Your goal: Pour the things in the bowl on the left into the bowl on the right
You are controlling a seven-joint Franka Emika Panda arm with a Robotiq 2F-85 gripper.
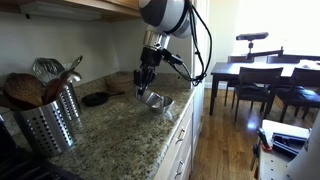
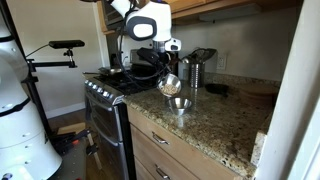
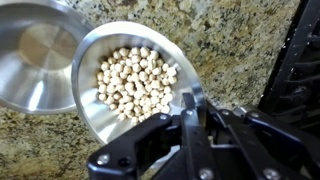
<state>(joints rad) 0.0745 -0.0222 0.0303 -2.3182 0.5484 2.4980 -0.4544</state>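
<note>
Wrist view: small round steel bowl (image 3: 93,112) loaded with pale beige beans (image 3: 135,82), gripper (image 3: 190,108) on its near edge, jaws closed narrow, pinching the thin rim. Empty shiny steel bowl (image 3: 35,60) sits just beside it on the speckled granite worktop (image 3: 240,40), rims overlapping in this view. In an exterior view the held bowl (image 2: 170,85) is off the worktop and tilted, just above and beside the empty one (image 2: 180,103). No beans visible in the receiver, so the pour looks barely begun, judging by the full load. To do it well: get the low lip over the middle of the empty bowl, stay low, roll the wrist slowly — round beans will likely bounce off steel and scatter on the granite. A rim pinch is a weak hold; the bowl could pivot as the load shifts, so no jerks.
</note>
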